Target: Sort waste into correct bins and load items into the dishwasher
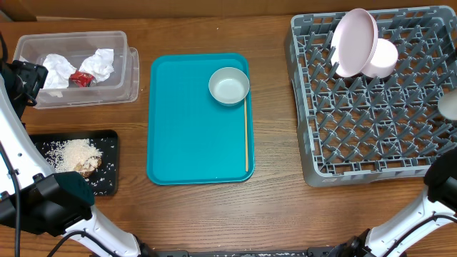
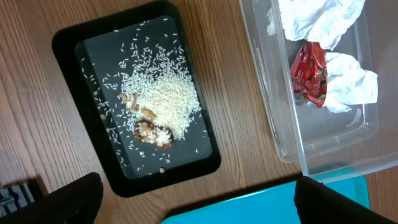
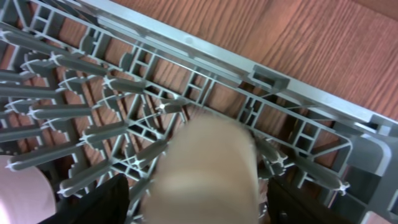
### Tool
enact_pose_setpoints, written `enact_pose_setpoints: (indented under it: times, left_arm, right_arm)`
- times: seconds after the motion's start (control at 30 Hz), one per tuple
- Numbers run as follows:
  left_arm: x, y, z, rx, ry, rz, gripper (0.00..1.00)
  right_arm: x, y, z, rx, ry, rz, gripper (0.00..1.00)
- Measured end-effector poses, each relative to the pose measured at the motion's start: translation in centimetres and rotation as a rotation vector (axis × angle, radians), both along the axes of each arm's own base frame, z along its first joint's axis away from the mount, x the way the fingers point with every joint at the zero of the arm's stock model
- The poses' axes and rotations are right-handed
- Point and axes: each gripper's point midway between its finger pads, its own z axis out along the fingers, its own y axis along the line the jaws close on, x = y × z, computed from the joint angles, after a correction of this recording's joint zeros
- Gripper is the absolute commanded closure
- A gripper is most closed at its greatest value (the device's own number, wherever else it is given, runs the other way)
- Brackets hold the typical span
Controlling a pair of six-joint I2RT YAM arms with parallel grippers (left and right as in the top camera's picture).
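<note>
Wooden table [image 1: 271, 214] carries tub [image 1: 71, 34], black tray [image 1: 111, 139], teal tray [image 1: 193, 128], rack [image 1: 371, 143] (grey).

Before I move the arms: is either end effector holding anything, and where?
Left end effector: nothing. Right end effector: pale cup, sides between its fingers, over the dish rack; gripped or not, cannot tell.

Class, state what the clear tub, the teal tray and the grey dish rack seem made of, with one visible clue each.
Clear tub: thin glossy plastic, likely; napkins show through its walls.
Teal tray: smooth moulded plastic, apparently; uniform colour, soft sheen, rounded rim.
Dish rack: matte grey plastic, probably; moulded pegs and lattice.
</note>
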Motion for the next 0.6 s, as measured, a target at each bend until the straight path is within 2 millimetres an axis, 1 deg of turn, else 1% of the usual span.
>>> enact_pose_setpoints:
  times: [0.1, 0.3, 0.4, 0.43, 0.5, 0.57, 0.6]
  left_arm:
    - [0.0, 0.0, 0.0, 0.000, 0.000, 0.000, 0.00]
    - [0.0, 0.0, 0.0, 0.000, 0.000, 0.000, 0.00]
    - [0.0, 0.0, 0.0, 0.000, 0.000, 0.000, 0.00]
    - [0.0, 0.0, 0.0, 0.000, 0.000, 0.000, 0.00]
    - [0.0, 0.0, 0.0, 0.000, 0.000, 0.000, 0.00]
    - [0.0, 0.0, 0.0, 0.000, 0.000, 0.000, 0.00]
    - [0.0, 0.0, 0.0, 0.000, 0.000, 0.000, 0.00]
  right_arm:
    - [0.2, 0.4, -0.1, 0.017, -0.008, 0.009, 0.21]
    - [0.6, 2.0, -0.4, 0.076, -0.016, 0.042, 0.22]
    - [1.2, 3.1, 0.0, 0.097, -0.035, 0.068, 0.22]
    - [1.5, 3.5, 0.3, 0.099, -0.047, 0.080, 0.22]
    - [2.4, 5.1, 1.8, 0.099, -0.086, 0.120, 0.22]
    - [3.5, 7.6, 4.1, 0.094, -0.143, 0.181, 0.22]
    - [4.3, 9.6, 5.7, 0.090, -0.182, 0.229, 0.22]
